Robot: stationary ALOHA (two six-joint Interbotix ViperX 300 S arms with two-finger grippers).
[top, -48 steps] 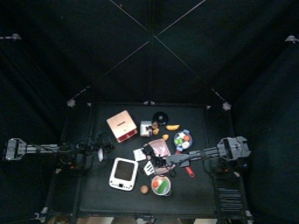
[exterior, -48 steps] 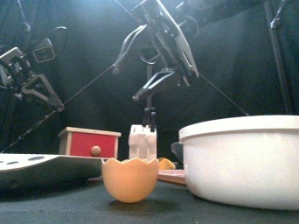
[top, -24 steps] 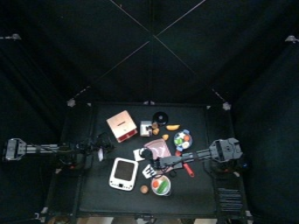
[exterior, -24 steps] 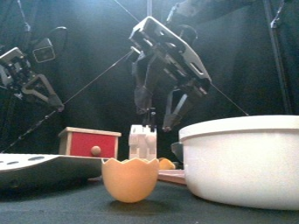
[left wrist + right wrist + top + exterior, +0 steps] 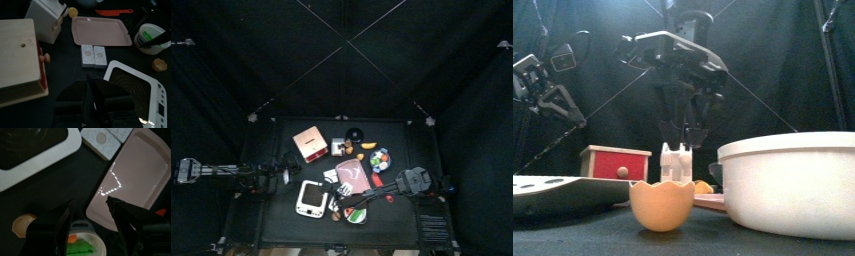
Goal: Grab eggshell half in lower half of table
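Note:
The eggshell half [image 5: 661,205] stands upright, open side up, near the front edge of the black table [image 5: 278,222], just left of the round white dish [image 5: 794,185]. In the right wrist view the eggshell half [image 5: 25,223] lies off to one side of my right gripper [image 5: 88,201], which is open and holds nothing. From the front, that right gripper [image 5: 696,135] hangs above and behind the shell, not touching it. From above, the right gripper [image 5: 341,206] is over the table's lower middle. My left gripper [image 5: 93,92] rests shut at the left; its view shows the shell [image 5: 159,64] far off.
A white flat device [image 5: 311,198] lies left of the shell. A pink tray [image 5: 133,173] sits behind it, and a red-and-wood box [image 5: 615,161] stands at the back left. The dish [image 5: 83,245] holds green and red pieces. Small orange pieces [image 5: 378,155] lie farther back.
My right arm has stayed over the table's lower half. Its open gripper has come down and turned to point at the area by the shell and dish. The left arm has not moved.

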